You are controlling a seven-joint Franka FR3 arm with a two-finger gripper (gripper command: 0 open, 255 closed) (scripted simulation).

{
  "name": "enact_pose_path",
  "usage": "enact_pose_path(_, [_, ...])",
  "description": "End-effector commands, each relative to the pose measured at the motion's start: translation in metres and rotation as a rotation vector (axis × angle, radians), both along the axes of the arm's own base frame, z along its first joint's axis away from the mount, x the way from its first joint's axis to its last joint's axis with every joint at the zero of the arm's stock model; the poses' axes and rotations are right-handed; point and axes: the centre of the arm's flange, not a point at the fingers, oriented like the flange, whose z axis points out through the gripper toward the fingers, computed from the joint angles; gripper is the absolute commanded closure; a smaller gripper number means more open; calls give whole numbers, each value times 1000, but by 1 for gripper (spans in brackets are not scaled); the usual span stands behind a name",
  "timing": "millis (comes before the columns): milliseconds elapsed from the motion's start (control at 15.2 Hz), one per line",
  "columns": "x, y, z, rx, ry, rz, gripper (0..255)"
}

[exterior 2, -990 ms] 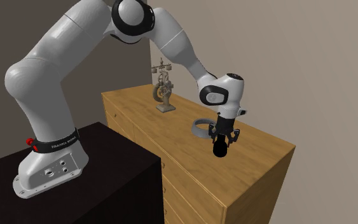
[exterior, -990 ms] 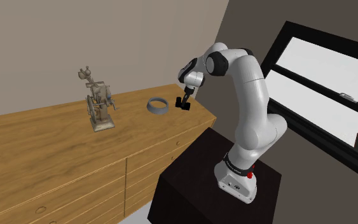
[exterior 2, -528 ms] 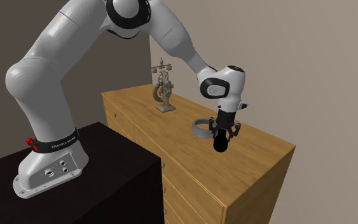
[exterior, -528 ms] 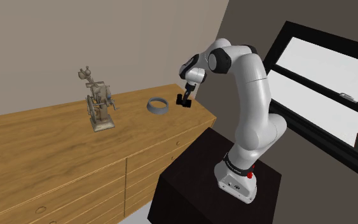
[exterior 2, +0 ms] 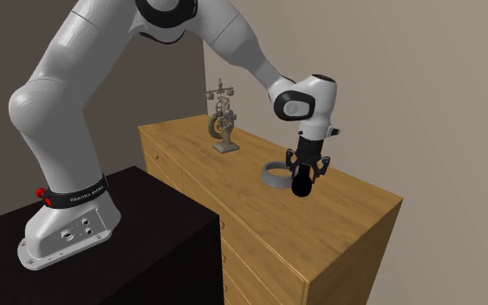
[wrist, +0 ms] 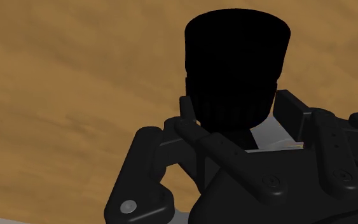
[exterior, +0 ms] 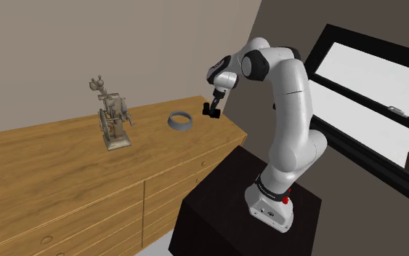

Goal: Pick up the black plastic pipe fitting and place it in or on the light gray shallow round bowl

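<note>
The all-black two-finger gripper is clenched on the black, short, round pipe fitting, which hangs under it in the air, clear of the wooden top. In the wrist view the gripper clasps the pipe fitting from both sides. The picking is therefore done, and I judge that the step in hand is the carrying toward the light grey shallow round bowl, a low ring with an open middle.

The bowl stands on the brown wooden dresser, near the end edge that is closest to the robot and about midway between the front edge and the back edge. The fitting hangs just beside the bowl, on the side of that end edge. The next move calls, I think, for a short shift along the dresser until the fitting is over the bowl's middle, then a lowering before the fingers let go. The rim is low, so a release from high up could let the fitting roll out.

In the second exterior view the fitting overlaps the bowl's rim. The shoulder view sets the gripper and the bowl side by side and apart, so the fitting is not yet above it. The wrist view shows the grasp closely, with wood grain behind. Farther along the dresser, well apart from the bowl, stands a grey-brown figurine on a small base.
</note>
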Motion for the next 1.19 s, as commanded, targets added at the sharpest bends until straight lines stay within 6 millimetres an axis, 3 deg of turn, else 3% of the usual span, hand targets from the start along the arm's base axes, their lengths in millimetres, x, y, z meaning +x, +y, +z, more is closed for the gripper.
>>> enact_pose_path(0, [-1,0,12,0,0,0,255])
enact_pose_path(462, [-1,0,47,0,0,0,255])
enact_pose_path(1122, [84,101,49,0,0,0,255])
